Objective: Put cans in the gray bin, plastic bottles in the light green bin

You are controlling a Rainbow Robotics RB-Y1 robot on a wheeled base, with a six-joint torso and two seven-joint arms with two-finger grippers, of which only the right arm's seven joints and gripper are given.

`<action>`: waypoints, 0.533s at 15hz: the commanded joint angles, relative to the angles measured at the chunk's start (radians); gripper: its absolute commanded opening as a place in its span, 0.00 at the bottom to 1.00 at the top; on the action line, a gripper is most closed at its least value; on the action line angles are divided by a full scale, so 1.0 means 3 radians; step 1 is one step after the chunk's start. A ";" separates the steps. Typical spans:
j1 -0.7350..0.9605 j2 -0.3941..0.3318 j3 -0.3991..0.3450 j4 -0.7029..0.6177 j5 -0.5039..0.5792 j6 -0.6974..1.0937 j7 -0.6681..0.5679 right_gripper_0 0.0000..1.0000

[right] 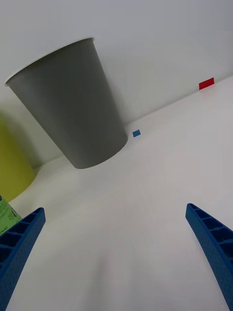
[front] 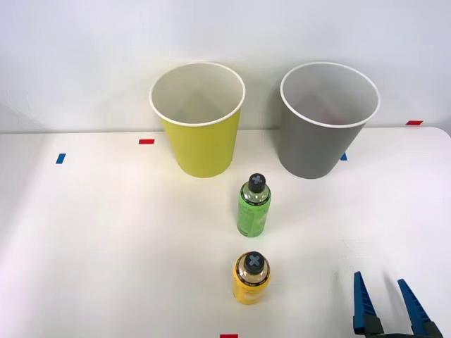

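Note:
The gray bin (front: 320, 127) stands upright at the back right of the table, and the light green bin (front: 199, 123) stands upright to its left. A bright green plastic bottle (front: 254, 206) with a black cap stands in front of the gap between them. Nearer the front edge stands a yellow plastic bottle (front: 251, 278), also black-capped. My right gripper (front: 385, 290) is open at the front right, apart from both bottles, with nothing between its fingers. The wrist view faces the gray bin (right: 73, 109), with the green bin's (right: 12, 167) side and a corner of the green bottle (right: 7, 214) at its edge. No can is in view.
Small red tape marks (front: 146, 141) and blue tape marks (front: 60, 158) dot the white table. A white wall rises right behind the bins. Open table surface lies to the left and around the gripper.

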 commanded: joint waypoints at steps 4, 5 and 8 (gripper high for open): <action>0.0000 0.0000 0.0000 -0.0001 0.0000 0.0000 0.0000 1.00; 0.0000 0.0000 0.0000 -0.0001 0.0000 0.0000 0.0000 1.00; 0.0000 0.0000 0.0000 -0.0001 0.0000 0.0000 0.0000 1.00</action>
